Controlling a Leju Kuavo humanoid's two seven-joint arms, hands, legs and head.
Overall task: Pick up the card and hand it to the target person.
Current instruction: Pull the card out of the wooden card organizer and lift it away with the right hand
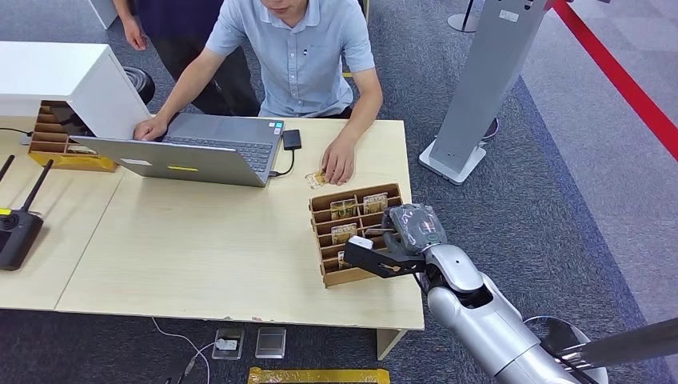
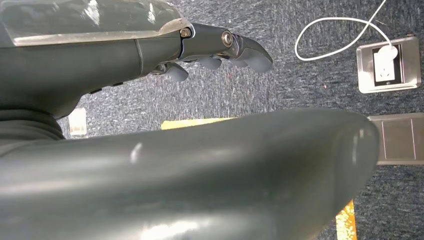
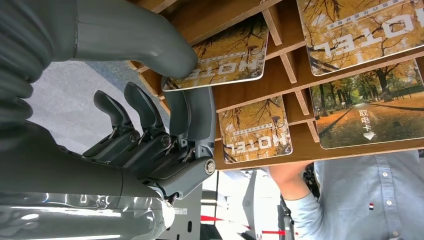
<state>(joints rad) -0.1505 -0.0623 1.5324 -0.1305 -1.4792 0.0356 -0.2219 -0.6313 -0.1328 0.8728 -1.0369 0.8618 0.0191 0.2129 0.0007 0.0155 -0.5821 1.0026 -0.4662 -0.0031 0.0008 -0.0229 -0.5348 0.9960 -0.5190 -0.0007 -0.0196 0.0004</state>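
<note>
The wooden card rack (image 1: 358,232) sits on the near right part of the pale wood table (image 1: 200,240). It is flat and brown, with thin slats that make rows of little pockets. Shiny cards stand in the pockets.

The card (image 3: 227,57) by the hand is a smooth rectangle with round corners. It shows yellow autumn trees and the word HOTEL in white letters. It sticks out of a pocket near the middle of the rack.

The right hand (image 1: 384,252) is grey and dark, with a clear plastic wrap over its back. It reaches onto the near right side of the rack. In the right wrist view its thick thumb (image 3: 145,40) presses on one face of the card, and a dark finger (image 3: 192,112) is against its edge from the other side, so it pinches the card. The other fingers are curled.

The left hand (image 2: 220,50) hangs over grey carpet (image 2: 280,80), fingers slightly bent, holding nothing.

A person (image 1: 300,56) in a light blue shirt sits at the far side, by a grey laptop (image 1: 200,148).
</note>
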